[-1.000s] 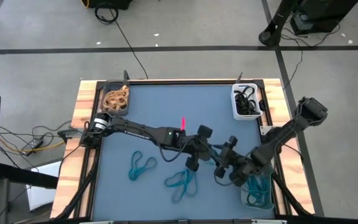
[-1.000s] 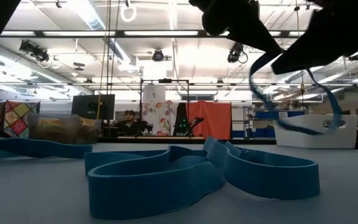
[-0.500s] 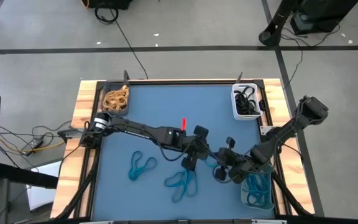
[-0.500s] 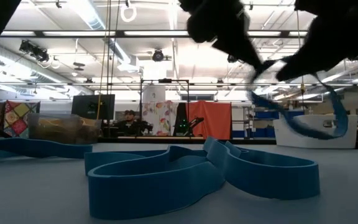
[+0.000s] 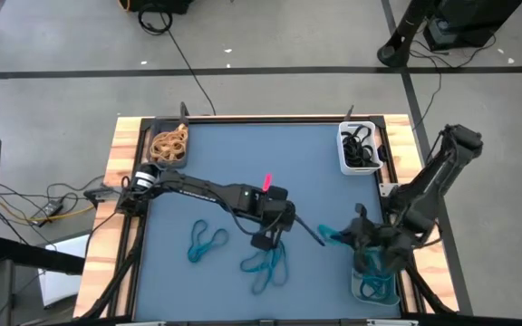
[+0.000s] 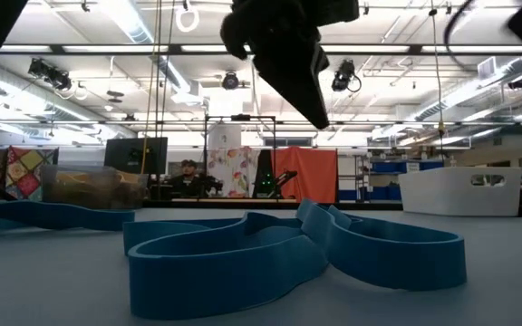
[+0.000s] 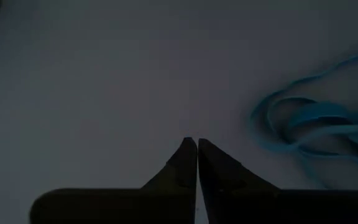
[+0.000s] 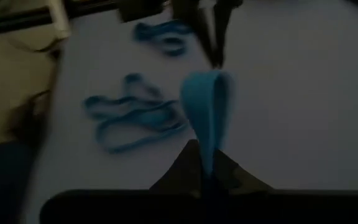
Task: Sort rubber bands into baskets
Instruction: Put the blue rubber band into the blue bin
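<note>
Blue counter (image 5: 243, 154), high view: right hand (image 5: 333, 237) beside the grey-teal basket (image 5: 359, 288), clamped on a blue band (image 5: 341, 236).
Low view: blue bands (image 6: 297, 255) lie on the counter.
Left wrist view: left hand (image 7: 197, 163) pressed together, holding nothing.
Right wrist view: band pinched in its tips.

Overhead, table-level, two perhaps close wrist-views.
</note>
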